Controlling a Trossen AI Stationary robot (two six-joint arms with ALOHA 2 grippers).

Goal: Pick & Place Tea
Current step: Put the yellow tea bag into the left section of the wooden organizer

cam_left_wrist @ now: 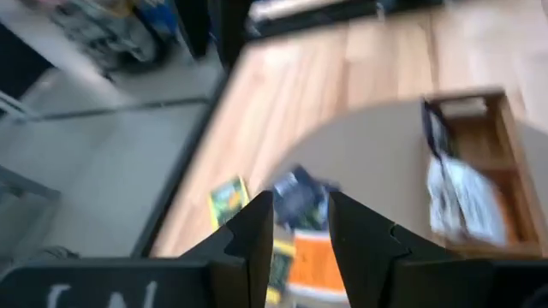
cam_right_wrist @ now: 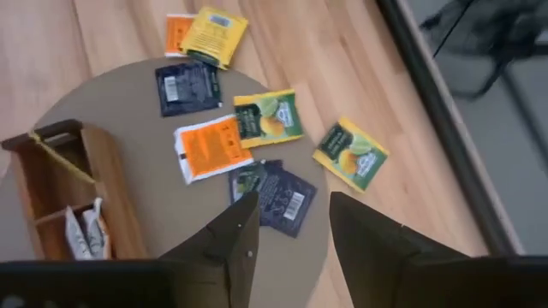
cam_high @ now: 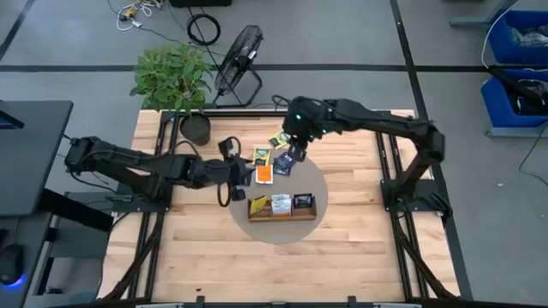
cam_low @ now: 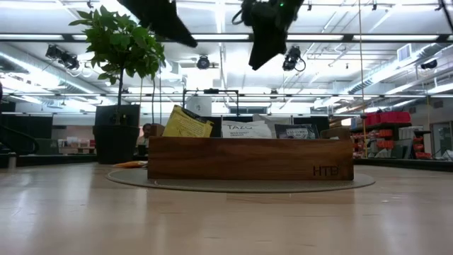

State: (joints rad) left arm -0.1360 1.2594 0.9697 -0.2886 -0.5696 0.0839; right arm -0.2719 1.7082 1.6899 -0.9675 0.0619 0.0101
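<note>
Your right end effector [cam_high: 293, 152] hovers above the loose tea packets [cam_high: 272, 160] scattered on the round mat [cam_high: 318, 184], just beyond the wooden tray [cam_high: 282, 206]. Its fingers [cam_right_wrist: 235, 244] stand apart with nothing between them, lined up over a dark blue packet [cam_right_wrist: 276, 195] that partly overlaps a green one. Come straight down on that top packet, keep it centred between the fingers, and pinch one edge so the neighbour stays put. Your left end effector [cam_high: 229, 174] sits off the mat's left side near an orange packet [cam_left_wrist: 311, 262], also spread and empty; hold it clear of the right arm's path. The tray already carries packets [cam_low: 245, 129] in its three compartments, so lift high enough to clear its far wall.
</note>
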